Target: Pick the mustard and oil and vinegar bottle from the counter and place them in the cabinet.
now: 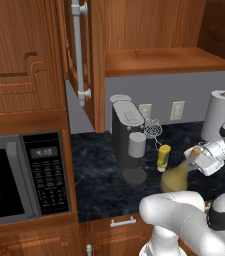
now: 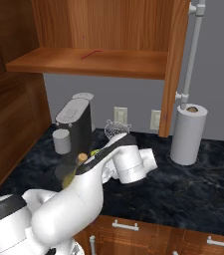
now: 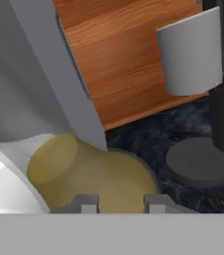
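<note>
White arm [image 1: 184,215] bent low over counter [image 1: 104,185], end effector [image 3: 118,203] clamped on tilted oil and vinegar bottle [image 1: 176,177].

grey wall [image 1: 194,85] with two outlets [image 1: 177,110], a built-in microwave [image 1: 19,180] at left, wooden drawers [image 2: 148,234] below.

Glassy, translucent olive-gold cruet [image 1: 175,179] with cork stopper; beside it glossy yellow plastic mustard [image 1: 163,157]. Polished marbled stone countertop [image 1: 96,182]; smooth wooden cabinet [image 1: 149,35].
</note>
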